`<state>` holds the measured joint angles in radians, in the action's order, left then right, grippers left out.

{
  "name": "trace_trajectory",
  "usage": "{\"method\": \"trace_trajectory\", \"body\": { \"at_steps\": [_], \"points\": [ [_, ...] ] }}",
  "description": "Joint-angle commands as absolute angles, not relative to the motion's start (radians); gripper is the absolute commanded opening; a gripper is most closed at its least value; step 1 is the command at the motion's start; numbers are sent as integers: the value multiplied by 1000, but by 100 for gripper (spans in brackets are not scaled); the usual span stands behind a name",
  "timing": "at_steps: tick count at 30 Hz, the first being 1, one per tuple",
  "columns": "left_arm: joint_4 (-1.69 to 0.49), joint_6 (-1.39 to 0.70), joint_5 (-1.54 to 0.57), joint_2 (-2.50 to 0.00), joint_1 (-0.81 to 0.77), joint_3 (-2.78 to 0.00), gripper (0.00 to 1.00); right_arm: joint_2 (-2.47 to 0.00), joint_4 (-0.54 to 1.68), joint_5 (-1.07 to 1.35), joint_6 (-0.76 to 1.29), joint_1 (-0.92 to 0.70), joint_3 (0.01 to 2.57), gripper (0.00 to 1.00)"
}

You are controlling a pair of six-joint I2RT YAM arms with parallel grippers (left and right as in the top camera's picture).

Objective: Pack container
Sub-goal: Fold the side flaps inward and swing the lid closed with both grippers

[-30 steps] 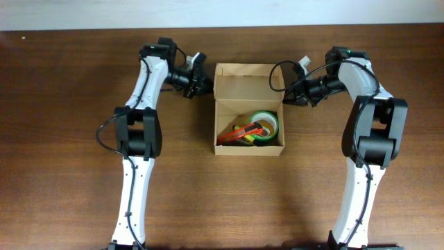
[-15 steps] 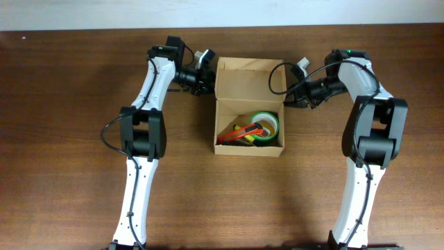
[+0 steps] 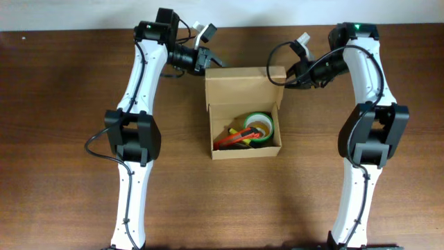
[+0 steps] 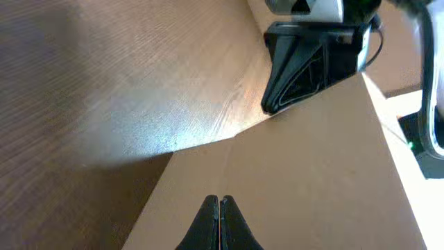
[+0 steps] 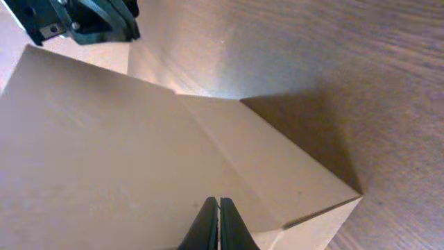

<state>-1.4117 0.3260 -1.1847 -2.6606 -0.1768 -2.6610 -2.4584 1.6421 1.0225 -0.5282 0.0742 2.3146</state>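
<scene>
Both arms have swung toward the far desk (image 3: 62,139) edge, and the box (image 3: 246,152) has slid slightly left, mid-desk. Left pincer (image 4: 219,201) and right pincer (image 5: 219,203), both closed and empty, are at its raised lid (image 3: 243,85).

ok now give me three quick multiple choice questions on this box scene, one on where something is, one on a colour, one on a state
1. Where is the tape roll?
A. on the table left of the box
B. in the right gripper's jaws
C. inside the cardboard box, toward its right side

2. What colour is the roll's outer ring?
A. green
B. blue
C. black

3. How is the box's flap lid?
A. folded shut
B. open
C. torn off, lying on the table

Answers:
1 C, the overhead view shows it lying within the box walls.
2 A, the ring is plainly green.
3 B, the contents show from above, with the flap still joined at the far edge.
</scene>
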Motion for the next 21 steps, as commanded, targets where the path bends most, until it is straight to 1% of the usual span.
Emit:
{"method": "trace_trajectory", "body": {
  "at_steps": [1,6,11,13,17,21],
  "points": [
    [-1453,432,-1132,-2590,-202,-2666,2,-2450,1659,1034,-570,59,2355,4],
    [-1470,437,-966,-2513,-245,-2666,2,-2392,1687,966,-572,46,2364,4],
    [-1507,443,-812,-2425,-282,-2666,2,-2262,1687,866,-538,31,2364,4],
    [-1543,444,-788,-2408,-301,-2666,2,-2205,1666,783,-465,17,2364,4],
    [-1618,469,-742,-2404,-356,-2666,2,-2114,1660,665,-409,-13,2364,4],
    [-1655,469,-645,-2386,-420,-2666,2,-2074,1669,550,-360,-55,2364,4]
  ]
}}
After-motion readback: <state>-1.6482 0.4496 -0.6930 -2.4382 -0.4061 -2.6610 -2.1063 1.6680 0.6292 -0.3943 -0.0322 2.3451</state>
